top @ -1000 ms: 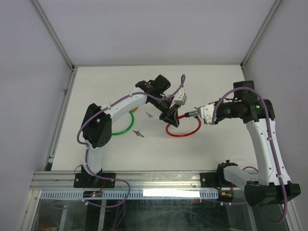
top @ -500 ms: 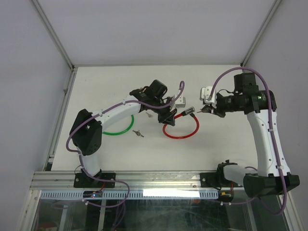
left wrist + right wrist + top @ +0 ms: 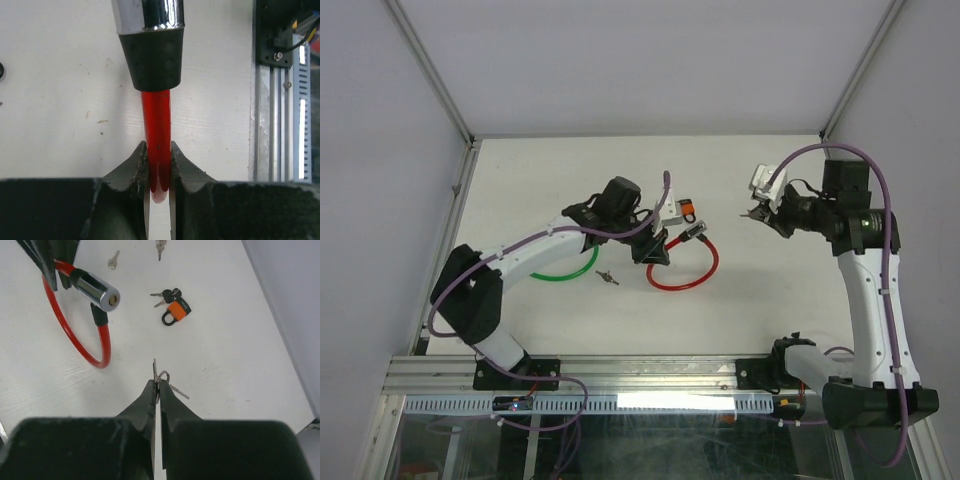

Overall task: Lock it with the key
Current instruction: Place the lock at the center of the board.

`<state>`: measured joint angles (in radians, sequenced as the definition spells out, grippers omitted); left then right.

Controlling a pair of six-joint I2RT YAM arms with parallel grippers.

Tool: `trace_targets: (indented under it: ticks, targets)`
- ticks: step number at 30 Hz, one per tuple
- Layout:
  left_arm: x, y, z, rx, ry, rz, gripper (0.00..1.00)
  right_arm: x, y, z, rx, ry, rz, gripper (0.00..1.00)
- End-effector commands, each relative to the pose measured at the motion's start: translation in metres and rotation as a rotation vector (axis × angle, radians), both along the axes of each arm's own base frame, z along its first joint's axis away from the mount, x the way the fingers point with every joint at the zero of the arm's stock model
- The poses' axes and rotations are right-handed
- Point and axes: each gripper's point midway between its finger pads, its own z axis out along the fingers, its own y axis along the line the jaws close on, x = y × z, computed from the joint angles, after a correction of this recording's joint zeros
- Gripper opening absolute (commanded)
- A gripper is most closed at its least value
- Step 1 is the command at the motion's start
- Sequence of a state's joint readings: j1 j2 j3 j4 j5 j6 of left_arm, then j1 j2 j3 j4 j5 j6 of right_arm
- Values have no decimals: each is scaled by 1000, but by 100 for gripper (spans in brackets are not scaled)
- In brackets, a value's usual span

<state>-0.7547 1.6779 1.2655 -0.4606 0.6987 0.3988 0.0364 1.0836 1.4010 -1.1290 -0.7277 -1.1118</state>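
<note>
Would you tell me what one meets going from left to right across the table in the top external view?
green cable lock → loose keys → red cable lock → right gripper, shut on a key bunch

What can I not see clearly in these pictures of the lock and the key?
Left wrist view: the lock barrel on the red cable is cut off by the top edge.
Right wrist view: the key is mostly hidden between the right jaws.
Top view: the green cable partly hides under the left arm.
</note>
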Motion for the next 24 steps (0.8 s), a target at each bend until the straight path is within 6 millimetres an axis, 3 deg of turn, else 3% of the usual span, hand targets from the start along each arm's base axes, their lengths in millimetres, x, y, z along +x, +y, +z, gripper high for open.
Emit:
trace_targets:
  ticks: [1, 6, 10, 12, 14, 17, 19, 21, 24]
  targets:
    - [3, -4, 79, -283, -95, 112, 0, 17, 6, -1, 209, 25, -131, 0]
    - [-17, -4, 103, -563, 94, 154, 0, 40, -6, -41, 439, 224, -332, 0]
    - [-16, -26, 97, -653, 364, 129, 0, 59, -39, -64, 621, 373, -483, 0]
    - [-2, -41, 92, -687, 456, 160, 0, 69, -61, -77, 607, 373, -577, 0]
    - [26, -60, 81, -703, 491, 273, 0, 78, -83, -91, 577, 364, -681, 0]
    - [64, -94, 49, -661, 499, 429, 0, 87, -107, -118, 536, 379, -816, 0]
    - [82, -112, 39, -671, 524, 477, 0, 92, -122, -129, 535, 377, -897, 0]
    - [99, -126, 27, -688, 548, 511, 0, 96, -131, -137, 555, 390, -963, 0]
    - [119, -144, 5, -691, 586, 552, 0, 98, -126, -148, 589, 444, -964, 0]
